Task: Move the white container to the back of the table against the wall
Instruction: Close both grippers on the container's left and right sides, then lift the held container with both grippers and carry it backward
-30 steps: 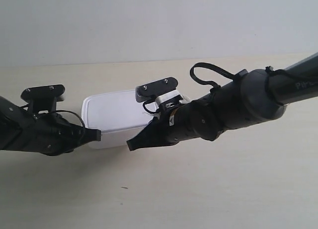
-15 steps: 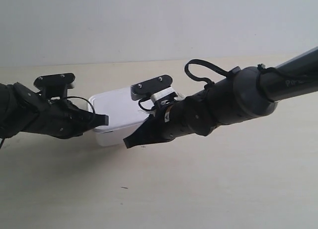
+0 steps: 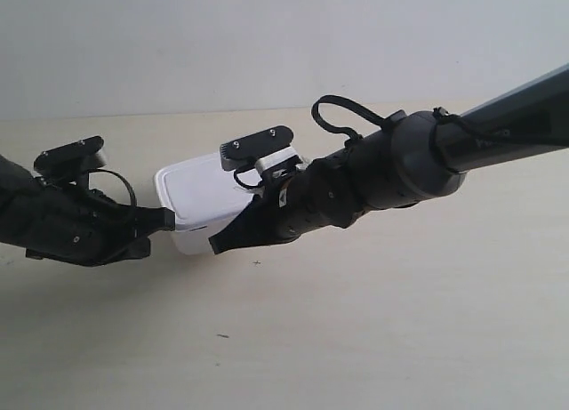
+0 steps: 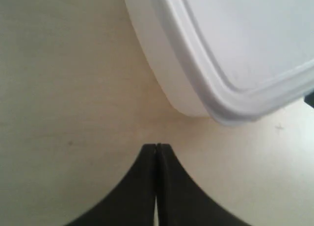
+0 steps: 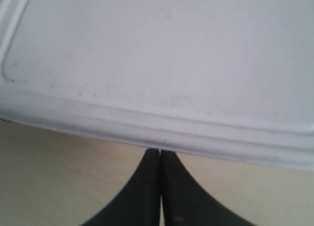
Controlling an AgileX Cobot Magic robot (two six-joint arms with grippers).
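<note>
The white container (image 3: 197,195) lies lid-up on the table (image 3: 373,330), a little short of the wall (image 3: 267,36). My right gripper (image 5: 160,150), on the arm at the exterior view's right, is shut and empty. Its tips (image 3: 216,244) press the container's (image 5: 171,54) side just under the lid rim. My left gripper (image 4: 157,145) is also shut and empty, on the arm at the exterior view's left (image 3: 167,220). It points at a rounded corner of the container (image 4: 235,49), with a strip of bare table between them.
A few tiny dark specks (image 3: 222,336) mark the tabletop. Bare table lies between the container and the wall. The right arm's thick black body (image 3: 400,170) and its cable loop (image 3: 342,108) reach in over the table from the exterior view's right.
The right arm has swung toward the exterior view's left and slightly back, and the container turned a little with it. The left arm moved in, then drew back to the left.
</note>
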